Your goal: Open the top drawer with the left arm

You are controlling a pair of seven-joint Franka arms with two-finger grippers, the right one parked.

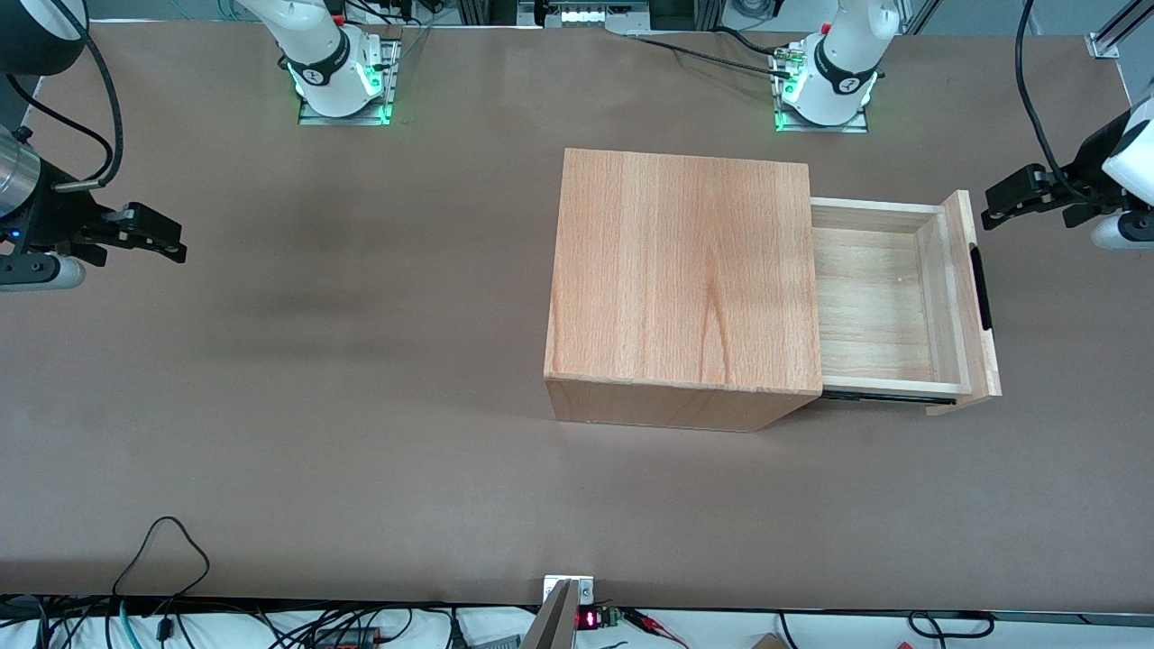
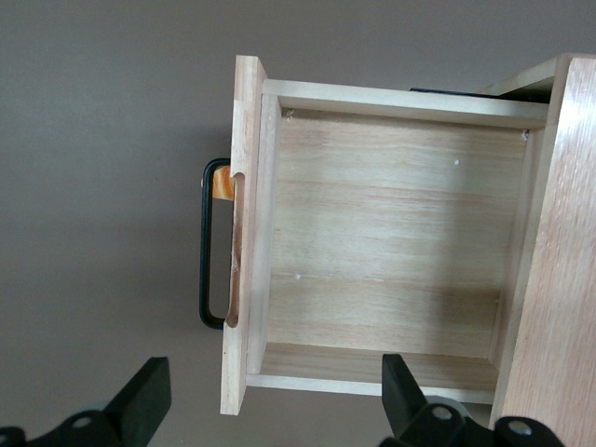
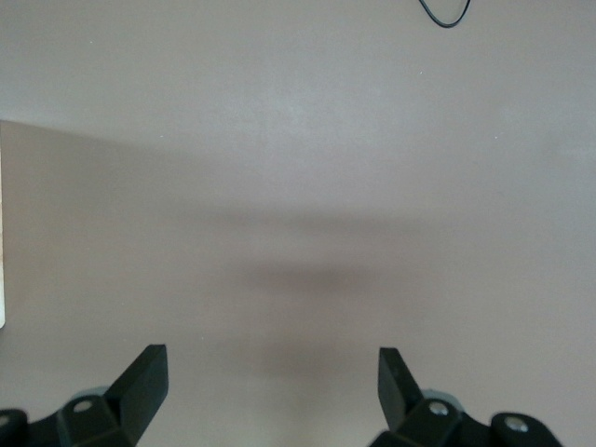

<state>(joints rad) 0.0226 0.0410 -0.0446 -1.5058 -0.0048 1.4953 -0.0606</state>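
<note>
Nearest the front camera you have a bare stretch of brown worktop [image 1: 361, 469], and farther off stands the cabinet [image 1: 681, 270] with the top drawer [image 1: 888, 302] already drawn well out toward the working arm's end, its pale tray open to view and its black bar handle [image 1: 981, 287] facing the left arm [image 1: 1122, 176]; judged from how it lies, the opening looks done or nearly so. Your pincer [image 1: 990, 214] hangs just off the drawer's front panel, above the worktop and a little farther from the front camera than the handle; its fingers [image 2: 144, 399] stand wide apart and grip nothing.

From here, watch three things: if you bring the pincer back in carelessly, a finger could knock the front panel and push the drawer shut or skew it on its runners; if you pull further, the tray might run off its slides, since you cannot see any stop; a sideways nudge could also shift the whole cabinet on the worktop, as nothing visibly anchors it.

Much is kept from you: the runners show only as a dark strip under the tray; any lower drawer is concealed beneath the top one; most of the left arm is cut off at the frame edge.
</note>
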